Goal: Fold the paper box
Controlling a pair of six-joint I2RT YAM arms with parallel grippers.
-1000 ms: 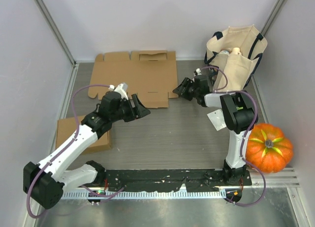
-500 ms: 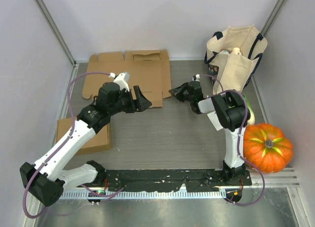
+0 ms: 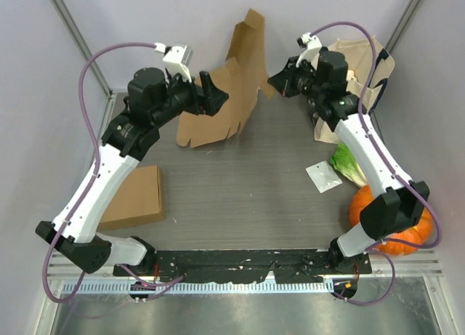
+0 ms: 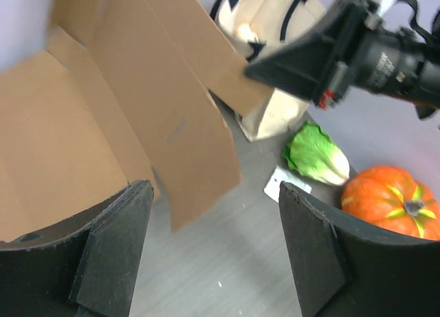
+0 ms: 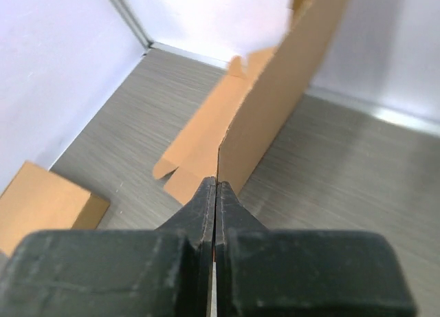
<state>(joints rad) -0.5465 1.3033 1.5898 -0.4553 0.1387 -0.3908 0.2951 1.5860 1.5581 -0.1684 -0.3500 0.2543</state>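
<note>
- two things differ from a second ago: the cardboard sheet (image 3: 232,95), which lay flat at the back of the table (image 3: 240,197), now stands tilted in the air, and the right gripper (image 3: 276,79), open then, is pinched shut on the sheet's right edge.
- the left gripper (image 3: 212,95) has come up too; its fingers stand wide apart just in front of the sheet's face, holding nothing.
- as i read it, the sheet is lifted ready for creasing, but no panel is folded yet, so the job is barely begun.
- edges: the sheet's top corner reaches high against the back wall (image 3: 218,30); its lower flaps hang close to the table, touching or not i cannot tell.
- room: the tote bag (image 3: 363,66) sits just behind the right gripper, with the lettuce (image 4: 316,152) and pumpkin (image 4: 392,200) nearer on that side; a brown box (image 3: 134,197) lies well apart on the left. the best space looks to be the table's middle, between the arms.
</note>
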